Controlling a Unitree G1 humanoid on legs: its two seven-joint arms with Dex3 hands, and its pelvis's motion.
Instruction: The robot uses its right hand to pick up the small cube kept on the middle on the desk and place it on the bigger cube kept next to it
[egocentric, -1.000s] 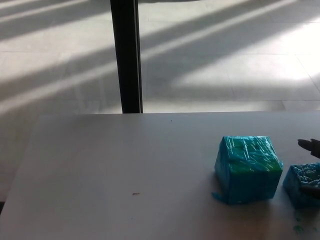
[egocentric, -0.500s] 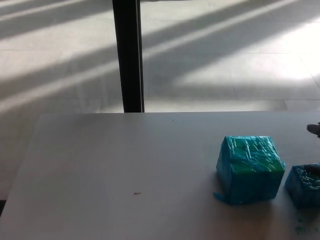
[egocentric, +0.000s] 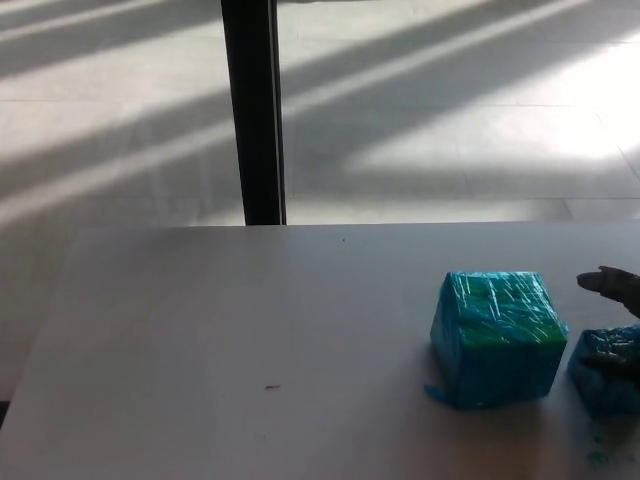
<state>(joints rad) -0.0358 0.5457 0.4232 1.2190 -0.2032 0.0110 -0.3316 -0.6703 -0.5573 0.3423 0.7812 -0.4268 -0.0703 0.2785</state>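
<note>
Small cube (egocentric: 607, 372) sits on the desk (egocentric: 250, 340) at the frame's right edge, directly under the right hand (egocentric: 615, 320), just beside the bigger cube (egocentric: 497, 337). Step in hand: the grasp, lift not begun. One dark fingertip (egocentric: 602, 282) shows beyond the cube, another lies on its top; whether they pinch it, cannot tell. Next: firm grip, lift, carry toward the robot's left onto the bigger cube

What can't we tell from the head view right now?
- Right hand: only dark fingertips show at the right edge; the frame cuts off the rest, so its grip is unclear.
- Small cube: partly cut off by the right edge; contact with the hand is uncertain.
- Left hand: not in view.
- Big cube: far faces hidden.
</note>
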